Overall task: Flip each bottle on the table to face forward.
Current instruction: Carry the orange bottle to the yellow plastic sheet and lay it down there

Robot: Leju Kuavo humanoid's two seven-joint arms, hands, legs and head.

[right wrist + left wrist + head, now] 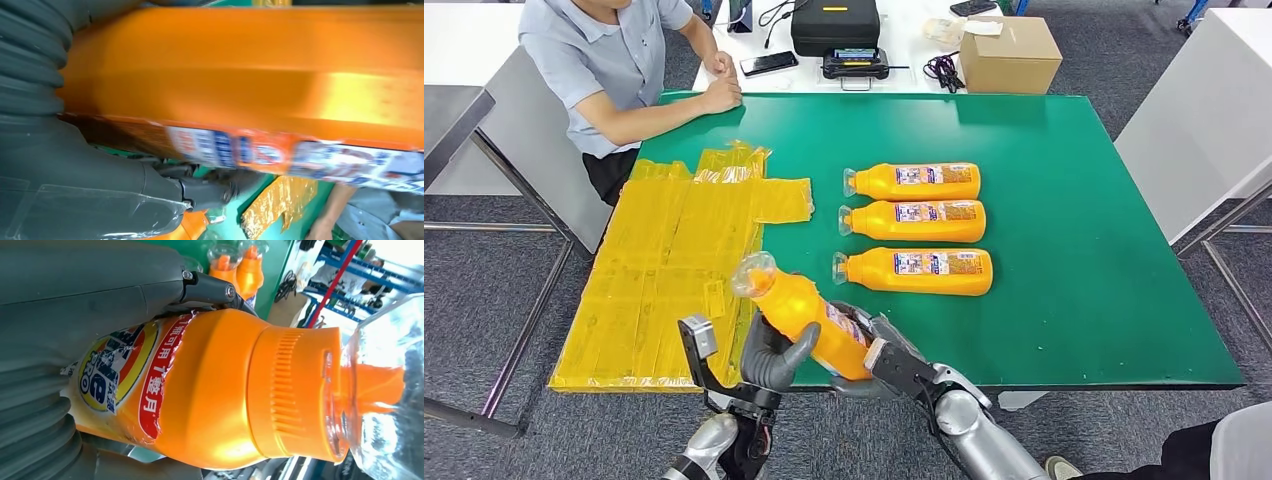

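nearest me, my left hand (769, 360) and right hand (886, 358) both grasp the orange detergent bottle (799, 312), lifted mid-flip above the green table (1074, 250). next i'd lay it beside three labelled bottles (916, 228) beyond.

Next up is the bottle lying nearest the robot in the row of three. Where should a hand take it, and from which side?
Probably around the wide labelled body of the nearest lying bottle, coming down from above. It lies flat on the green table, its clear cap pointing to the robot's left, clear of the middle bottle. Both hands are busy: the left hand and right hand hold the lifted bottle.
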